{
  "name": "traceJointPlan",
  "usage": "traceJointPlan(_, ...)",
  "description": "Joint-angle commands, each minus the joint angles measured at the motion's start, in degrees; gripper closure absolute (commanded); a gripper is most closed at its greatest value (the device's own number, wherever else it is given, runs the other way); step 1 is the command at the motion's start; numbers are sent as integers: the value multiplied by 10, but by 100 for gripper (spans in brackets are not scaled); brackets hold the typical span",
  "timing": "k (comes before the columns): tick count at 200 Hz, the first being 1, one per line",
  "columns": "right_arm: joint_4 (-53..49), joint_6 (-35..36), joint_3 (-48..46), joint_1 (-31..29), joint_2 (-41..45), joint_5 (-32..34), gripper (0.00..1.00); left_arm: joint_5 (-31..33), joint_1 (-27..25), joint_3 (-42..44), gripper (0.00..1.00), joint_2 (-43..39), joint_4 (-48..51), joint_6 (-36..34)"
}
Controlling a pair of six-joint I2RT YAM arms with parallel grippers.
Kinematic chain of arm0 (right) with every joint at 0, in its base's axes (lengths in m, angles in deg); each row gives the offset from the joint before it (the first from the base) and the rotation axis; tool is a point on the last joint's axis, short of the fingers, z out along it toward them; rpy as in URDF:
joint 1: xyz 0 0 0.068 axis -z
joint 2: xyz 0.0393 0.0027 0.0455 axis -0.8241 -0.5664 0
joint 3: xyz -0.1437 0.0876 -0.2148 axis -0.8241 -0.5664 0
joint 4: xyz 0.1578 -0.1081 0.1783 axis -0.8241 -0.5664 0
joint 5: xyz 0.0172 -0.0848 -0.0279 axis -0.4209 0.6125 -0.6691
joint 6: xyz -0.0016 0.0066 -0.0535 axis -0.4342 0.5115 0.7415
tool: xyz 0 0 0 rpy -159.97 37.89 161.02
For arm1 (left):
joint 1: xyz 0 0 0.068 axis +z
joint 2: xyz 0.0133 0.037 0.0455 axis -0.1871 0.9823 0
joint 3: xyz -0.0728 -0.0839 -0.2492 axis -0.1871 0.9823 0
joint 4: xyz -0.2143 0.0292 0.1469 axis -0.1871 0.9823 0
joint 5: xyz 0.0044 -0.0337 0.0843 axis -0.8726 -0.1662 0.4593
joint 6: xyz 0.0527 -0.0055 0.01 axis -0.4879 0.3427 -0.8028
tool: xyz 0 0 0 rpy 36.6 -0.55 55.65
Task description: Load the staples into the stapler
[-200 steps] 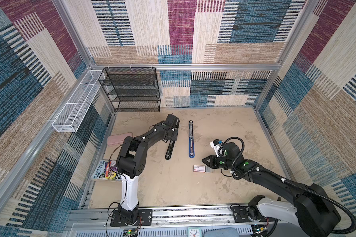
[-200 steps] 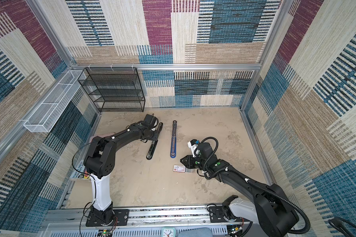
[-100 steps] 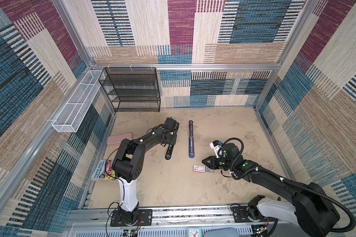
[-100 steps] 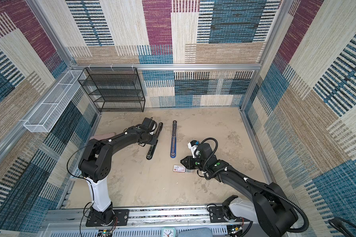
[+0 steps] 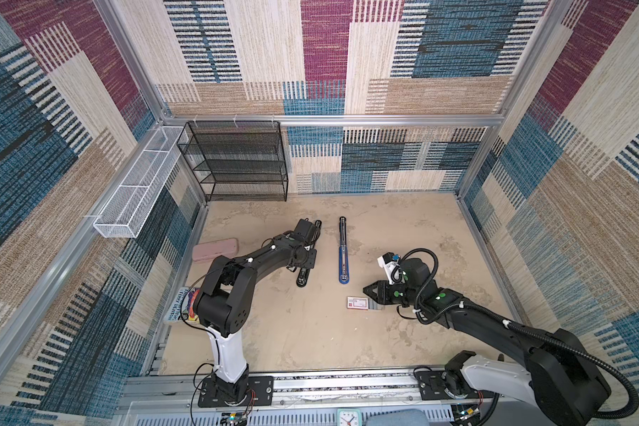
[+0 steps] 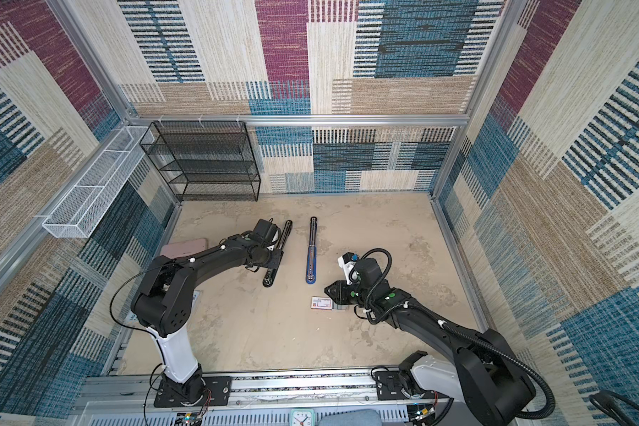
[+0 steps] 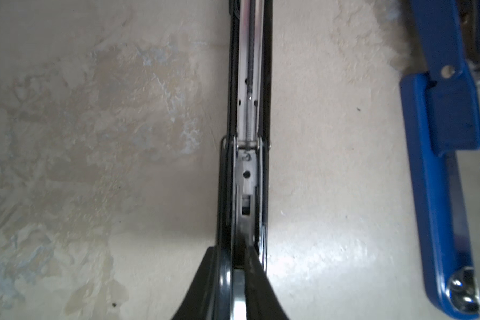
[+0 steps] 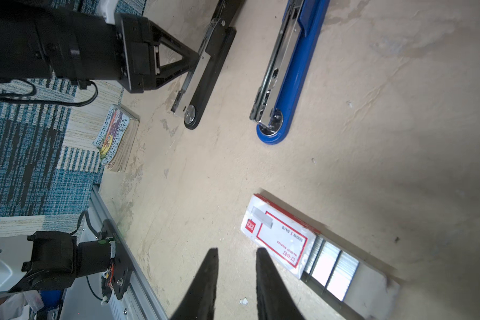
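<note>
— Where did the staples lie?

— On the surface, in a grey tray that stood partly out of the white box. The staples showed as shiny strips side by side. The right pincer hung just beside the box, its jaws narrow with nothing between them.

— And the other arm?

— The left pincer was pinched onto the black stapler, which lay opened flat. The blue stapler lay near it, not touching.

— So how should the pick have gone?

— My judgement: move over the tray rather than the box, and widen only enough to straddle one strip across its short side. Squeeze lightly, since such strips probably snap. The left should pin the stapler flat without crowding the channel.

— Did the views differ?

— Yes. In both top views the wrist hid the left grip. The left wrist view showed the open channel with its spring, and one fingertip seemingly inside it, which might block a strip. Only the right wrist view told the strips apart. From above the tray was a grey smudge.
</note>
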Motion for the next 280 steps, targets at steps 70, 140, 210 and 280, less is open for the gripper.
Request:
traceJointPlan(70, 34, 3, 14, 0, -26, -10, 72, 23, -4, 90, 69, -131, 19, 51)
traceJointPlan(140, 26, 5, 28, 0, -24, -10, 71, 4, -3, -69, 52, -15, 64, 11)
traceJointPlan(210, 16, -4, 22, 0, -3, 1, 70, 39, -1, -281, 51, 177, 129, -47)
traceJointPlan(280, 22, -12, 23, 0, -10, 10, 70, 19, 14, -375, 62, 267, 150, -77)
